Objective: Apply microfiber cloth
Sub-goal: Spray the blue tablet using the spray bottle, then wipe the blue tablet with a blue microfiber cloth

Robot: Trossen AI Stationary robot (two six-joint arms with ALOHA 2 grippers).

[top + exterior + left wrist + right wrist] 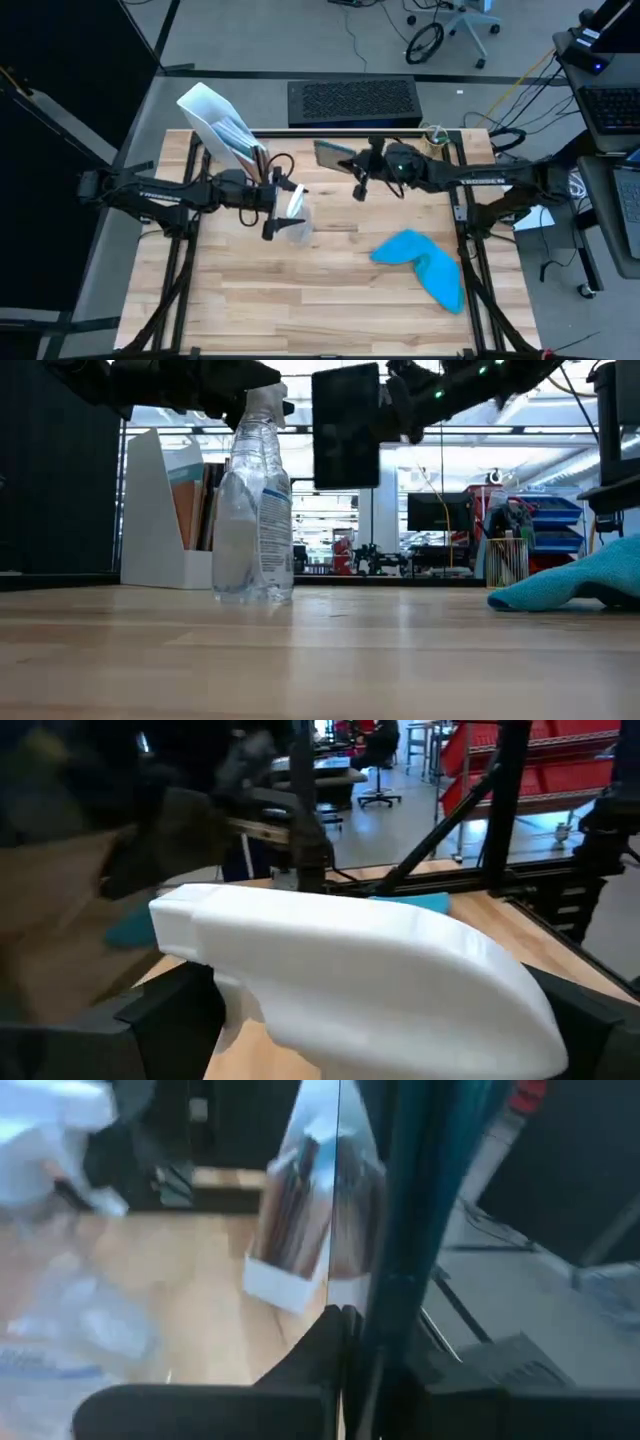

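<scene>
Microfiber cloth [422, 264] untouched; left gripper [283, 212] clasps spray bottle [254, 500].

Light wooden plank worktop [330, 290]. Resting directly on it: clear spray bottle [254, 500], upright, left of centre; white file holder [222, 122] at far left corner; microfiber cloth [425, 262], crumpled, near right side, well apart from bottle.
</scene>
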